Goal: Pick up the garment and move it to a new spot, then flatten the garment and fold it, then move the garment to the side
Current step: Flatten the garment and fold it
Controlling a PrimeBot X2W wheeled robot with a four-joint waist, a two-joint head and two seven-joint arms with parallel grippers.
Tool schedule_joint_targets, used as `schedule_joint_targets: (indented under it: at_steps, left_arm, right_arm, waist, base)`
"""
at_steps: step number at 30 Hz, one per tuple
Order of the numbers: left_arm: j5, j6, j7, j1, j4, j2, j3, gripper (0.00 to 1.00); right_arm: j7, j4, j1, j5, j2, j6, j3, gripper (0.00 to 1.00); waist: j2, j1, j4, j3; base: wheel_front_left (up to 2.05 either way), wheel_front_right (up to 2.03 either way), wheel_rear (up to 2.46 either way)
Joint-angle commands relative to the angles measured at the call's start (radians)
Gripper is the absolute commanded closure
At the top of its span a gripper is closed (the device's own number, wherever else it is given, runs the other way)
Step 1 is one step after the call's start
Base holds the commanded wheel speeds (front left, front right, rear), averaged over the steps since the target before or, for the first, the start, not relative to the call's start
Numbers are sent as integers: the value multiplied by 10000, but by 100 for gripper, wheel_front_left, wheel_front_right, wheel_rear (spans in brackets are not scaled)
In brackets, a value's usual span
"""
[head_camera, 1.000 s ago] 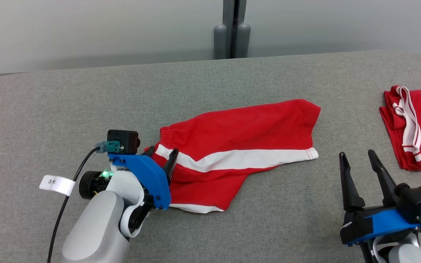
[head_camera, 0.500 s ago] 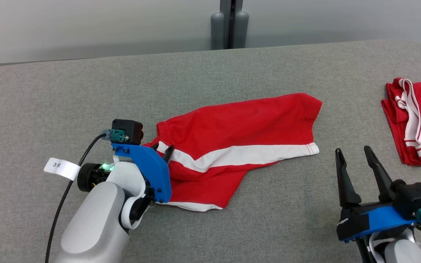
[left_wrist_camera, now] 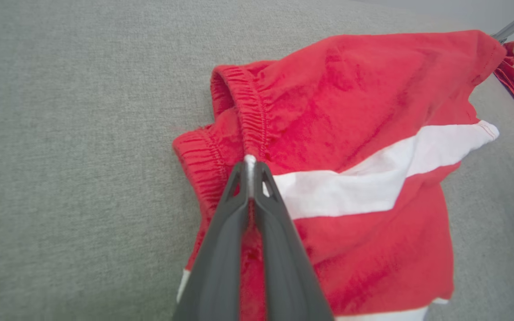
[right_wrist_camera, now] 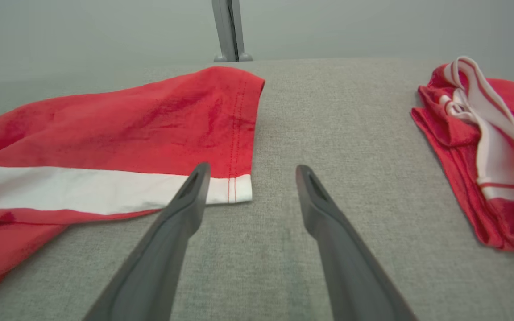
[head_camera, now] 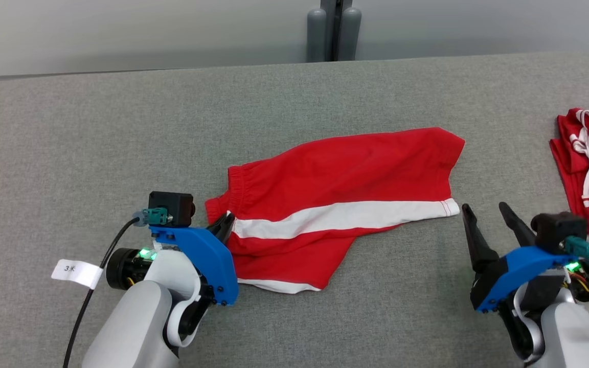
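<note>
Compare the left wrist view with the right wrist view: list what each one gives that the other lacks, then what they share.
Left wrist view: the left gripper shut on the red shorts at the elastic waistband. Right wrist view: the right gripper, open, over the grey table. Shared: the shorts' white stripe, the second red garment, the table.

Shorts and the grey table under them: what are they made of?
The shorts look like soft, thin knit cloth, maybe cotton or polyester: matte red, wrinkled, with stitched hems and a gathered elastic waistband. The table seems covered in grey woven or felt-like fabric: a fine speckled, dull texture with no shine. What lies beneath cannot be seen.
</note>
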Motion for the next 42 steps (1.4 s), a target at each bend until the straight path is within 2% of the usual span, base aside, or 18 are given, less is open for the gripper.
schedule_joint_targets:
  at_steps: [1, 7, 14, 18, 19, 20, 21, 25, 28, 34, 35, 42]
  left_arm:
    - [-19, 34, -80, 67, -97, 29, -1, 100]
    - [-67, 15, -221, 63, -283, -9, -60, 100]
    - [-70, -11, -317, -90, -329, 11, -99, 100]
    - [-128, -34, -386, -138, -325, 9, -96, 100]
    - [-153, -34, -403, -148, -315, 3, -94, 100]
    - [-164, -26, -412, -154, -302, 0, -87, 100]
    - [-181, -15, -435, -154, -297, -12, -69, 100]
    - [-380, -56, -809, -44, -410, -138, 108, 100]
    - [-801, -219, -1260, 144, -658, -326, 348, 100]
    - [-1892, -500, -1874, 613, -1650, -627, 837, 100]
    - [-1892, -500, -1874, 613, -1650, -627, 837, 100]
    - [-3532, -724, -1748, 1125, -3549, -768, 1270, 100]
  right_arm:
    - [289, 168, -275, 29, -3, 3, -83, 0]
    - [1679, 1403, -1338, 354, -9, 3, -146, 0]
    - [1991, 2948, -2345, 482, -12, 3, -101, 0]
    - [2164, 3877, -2652, 325, 5, 3, 0, 24]
    - [2095, 3995, -2719, 386, 7, 3, 107, 51]
    - [1938, 4065, -2786, 412, 16, 4, 212, 65]
    - [1839, 4134, -2849, 403, 24, 4, 301, 100]
    - [1261, 3870, -2962, 362, -13, 3, 271, 100]
    - [896, 3216, -2787, 537, -10, 3, 191, 100]
    - [921, 700, -2014, 911, -13, 3, 89, 100]
    - [921, 700, -2014, 911, -13, 3, 89, 100]
    - [1842, -2844, -948, 1331, -9, 3, -119, 100]
  waist:
    - [0, 1, 76, 73]
    - [0, 1, 197, 265]
    - [0, 1, 211, 427]
    - [0, 1, 227, 471]
    - [0, 1, 234, 484]
    - [0, 1, 239, 493]
    - [0, 1, 244, 496]
    - [0, 1, 250, 411]
    - [0, 1, 232, 252]
    - [0, 1, 148, -122]
    - [0, 1, 148, -122]
    - [0, 1, 81, -401]
  base:
    - [0, 0, 0]
    - [0, 0, 0]
    - [0, 0, 0]
    - [0, 0, 0]
    - [0, 0, 0]
    - [0, 0, 0]
    - [0, 0, 0]
    - [0, 0, 0]
    - [0, 0, 0]
    - [0, 0, 0]
    - [0, 0, 0]
    - [0, 0, 0]
